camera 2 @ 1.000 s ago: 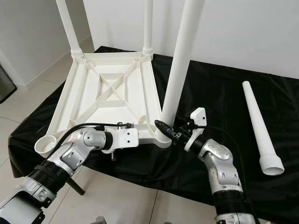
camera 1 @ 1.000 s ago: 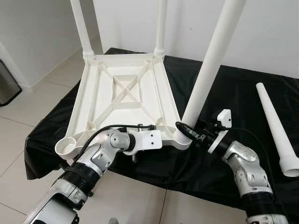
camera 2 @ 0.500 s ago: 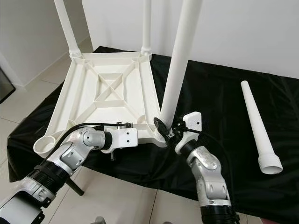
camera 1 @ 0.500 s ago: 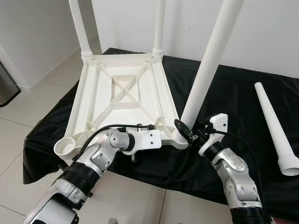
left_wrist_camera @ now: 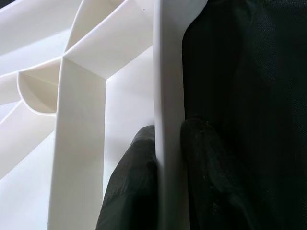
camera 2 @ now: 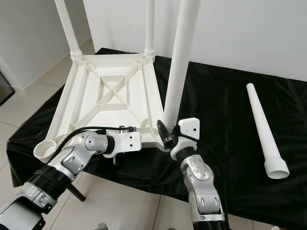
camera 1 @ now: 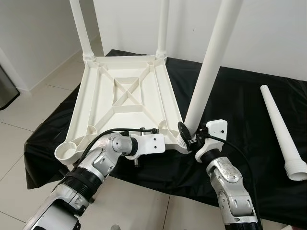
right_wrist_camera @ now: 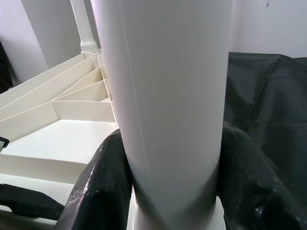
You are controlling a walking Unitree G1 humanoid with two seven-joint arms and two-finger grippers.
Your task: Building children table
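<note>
A white plastic tabletop (camera 1: 127,91) lies upside down on the black-draped table (camera 1: 240,91). Two white legs (camera 1: 81,28) (camera 1: 163,28) stand in its far corners. A third leg (camera 1: 211,62) rises from the near right corner socket, and my right gripper (camera 1: 185,135) is shut on its base, with black fingers (right_wrist_camera: 103,182) on both sides of it. My left gripper (left_wrist_camera: 168,139) is shut on the tabletop's near rim (left_wrist_camera: 168,72). The near left socket (camera 1: 67,151) holds nothing. A fourth leg (camera 1: 280,129) lies loose on the cloth at the right.
The table's front edge runs just below both grippers, with tiled floor (camera 1: 29,110) beyond it. A grey bin (camera 1: 7,86) stands at the far left. White walls close the back. Bare black cloth lies between the tabletop and the loose leg.
My right arm has swung leftwards around the third leg's base, with its elbow now under the gripper. The leg stands a little more upright. The left arm holds its place.
</note>
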